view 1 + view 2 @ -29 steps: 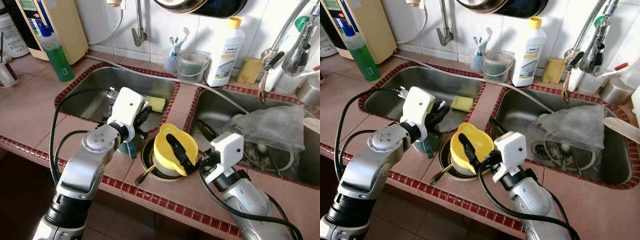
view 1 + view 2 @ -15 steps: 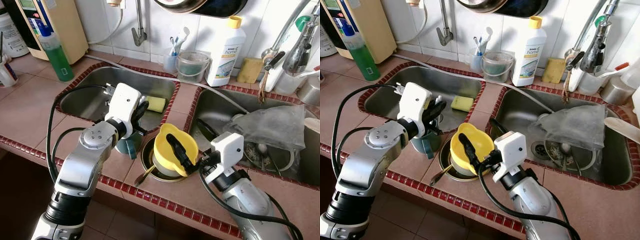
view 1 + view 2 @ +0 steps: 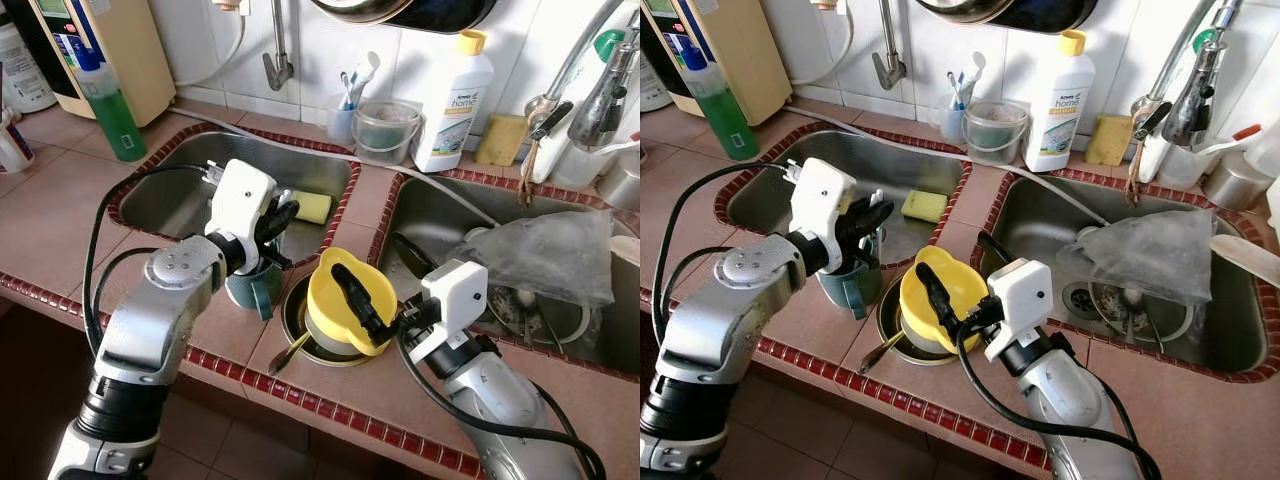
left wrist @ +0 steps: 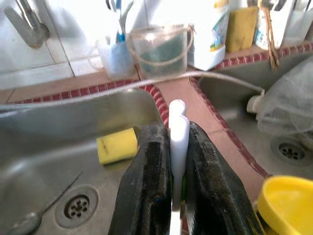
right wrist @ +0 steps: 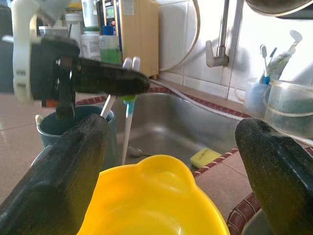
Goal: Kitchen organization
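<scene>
Two toothbrushes pinched between the left gripper (image 4: 173, 186) fingers, held upright by the white handles, one lower end going down into the teal mug (image 3: 252, 288), the other hanging outside it on the sink side. Mug stands on the tiled counter (image 3: 60, 215) strip at the front edge of the left sink (image 3: 180, 195), just beside the metal bowl (image 3: 292, 322) that carries the yellow jug (image 3: 345, 300). In the right wrist view the brush outside the mug shows a white handle with a green section, the other a white stick in the mug.

Handling guess: toothbrushes are light, thin, stiff plastic, smooth and likely a bit slippery; not fragile. Mid-handle pinch as now looks fine, a thin handle could pivot between the pads if it snags on the mug rim. Mug is probably light too and could tip if dragged sideways by a brush.

Right gripper (image 3: 352, 300) spread wide, holding nothing, fingers either side of the yellow jug rim; jug looks like light, slightly flexible plastic, sitting loose in the bowl with a spoon (image 3: 285, 352) poking out at the front counter edge. Best taken by the rim or spout side.

Yellow sponge (image 3: 312, 207) lies at the far right corner of the left sink.
</scene>
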### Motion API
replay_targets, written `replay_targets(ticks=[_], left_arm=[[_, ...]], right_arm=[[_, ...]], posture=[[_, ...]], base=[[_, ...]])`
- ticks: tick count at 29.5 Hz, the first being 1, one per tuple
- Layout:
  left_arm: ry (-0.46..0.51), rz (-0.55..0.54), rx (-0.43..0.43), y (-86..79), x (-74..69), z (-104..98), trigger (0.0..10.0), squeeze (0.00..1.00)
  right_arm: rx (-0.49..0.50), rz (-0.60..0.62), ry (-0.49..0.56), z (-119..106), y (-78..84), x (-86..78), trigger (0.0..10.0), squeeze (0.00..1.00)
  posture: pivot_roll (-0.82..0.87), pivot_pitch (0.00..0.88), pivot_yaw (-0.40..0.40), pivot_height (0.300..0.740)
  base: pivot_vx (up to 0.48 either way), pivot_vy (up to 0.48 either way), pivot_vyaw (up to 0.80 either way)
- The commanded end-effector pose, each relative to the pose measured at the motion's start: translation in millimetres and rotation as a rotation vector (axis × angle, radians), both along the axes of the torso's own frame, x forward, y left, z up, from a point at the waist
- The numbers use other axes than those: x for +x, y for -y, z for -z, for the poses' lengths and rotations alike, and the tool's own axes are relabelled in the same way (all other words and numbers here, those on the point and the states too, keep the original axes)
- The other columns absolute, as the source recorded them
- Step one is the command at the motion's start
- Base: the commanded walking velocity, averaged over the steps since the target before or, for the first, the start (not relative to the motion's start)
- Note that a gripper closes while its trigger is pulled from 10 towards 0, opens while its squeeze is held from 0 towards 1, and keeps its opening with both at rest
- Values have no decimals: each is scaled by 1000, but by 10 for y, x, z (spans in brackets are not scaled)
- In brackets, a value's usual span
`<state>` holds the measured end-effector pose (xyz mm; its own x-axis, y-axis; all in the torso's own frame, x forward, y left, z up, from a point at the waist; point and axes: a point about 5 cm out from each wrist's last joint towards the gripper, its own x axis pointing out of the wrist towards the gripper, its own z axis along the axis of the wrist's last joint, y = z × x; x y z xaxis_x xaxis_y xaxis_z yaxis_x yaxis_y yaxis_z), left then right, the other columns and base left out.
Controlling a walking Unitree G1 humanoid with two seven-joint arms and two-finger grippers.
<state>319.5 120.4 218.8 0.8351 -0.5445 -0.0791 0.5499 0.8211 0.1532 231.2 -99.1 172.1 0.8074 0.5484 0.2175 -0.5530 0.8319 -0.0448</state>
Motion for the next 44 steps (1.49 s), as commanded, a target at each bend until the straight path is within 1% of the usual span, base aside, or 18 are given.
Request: replay_targets(ticks=[1,4,6,9,13,16,20,23,26,33,36,38,40,41,42,43,44], left_arm=[[24,6,-2,-41,15,-98,10000,0],[45,7,0,-105,35,-194,10000,0],[53,12,2,-119,39,-226,10000,0],[81,30,13,-155,51,-328,10000,0],[91,38,15,-180,64,-399,10000,0],[110,52,41,-202,79,-459,10000,0],[124,56,46,-219,92,-519,10000,0],[157,71,54,-216,89,-636,10000,0],[200,91,44,-206,79,-806,10000,0],[232,103,26,-219,72,-968,10000,0],[259,89,10,-243,95,-1044,10000,0],[266,82,7,-252,105,-1061,10000,0],[282,57,0,-274,161,-1073,10000,0],[282,57,0,-274,161,-1073,10000,0],[286,37,-7,-286,199,-1065,10000,0],[292,-11,-30,-313,267,-1049,10000,0],[292,-11,-30,-313,267,-1049,10000,0]], right_arm=[[6,-9,3,-16,-1,17,10000,0],[7,-12,4,-15,-3,33,10000,0],[7,-13,5,-15,-6,38,10000,0],[9,-17,6,-18,-13,52,10000,0],[9,-22,7,-20,-17,57,10000,0],[9,-26,7,-18,-21,62,10000,0],[10,-27,8,-18,-23,66,10000,0],[16,-28,8,-26,-32,67,10000,0],[17,-33,10,-26,-45,68,10000,0],[17,-36,10,-25,-50,72,10000,0],[19,-36,11,-25,-55,74,10000,0],[20,-35,11,-24,-55,74,10000,0],[22,-34,15,-32,-62,80,10000,0],[22,-34,15,-32,-62,80,10000,0],[23,-34,17,-35,-65,82,10000,0],[25,-32,21,-41,-68,85,10000,0],[25,-32,21,-41,-68,85,10000,0]], posture=[[-53,76,31,740],[-48,73,27,740],[-47,72,26,740],[-41,71,23,740],[-39,71,22,740],[-37,70,20,740],[-40,70,21,740],[-40,70,23,740],[-37,69,22,740],[-36,67,21,740],[-37,66,23,740],[-37,66,23,740],[-40,62,26,740],[-40,62,26,740],[-42,60,26,740],[-44,59,26,740],[-44,59,26,740]], base=[[0,0,0],[0,0,0],[0,0,0],[0,0,0],[0,0,0],[0,0,0],[0,0,0],[0,0,0],[0,0,0],[0,0,0],[0,0,0],[0,0,0],[0,0,0],[0,0,0],[0,0,0],[0,0,0],[0,0,0]])
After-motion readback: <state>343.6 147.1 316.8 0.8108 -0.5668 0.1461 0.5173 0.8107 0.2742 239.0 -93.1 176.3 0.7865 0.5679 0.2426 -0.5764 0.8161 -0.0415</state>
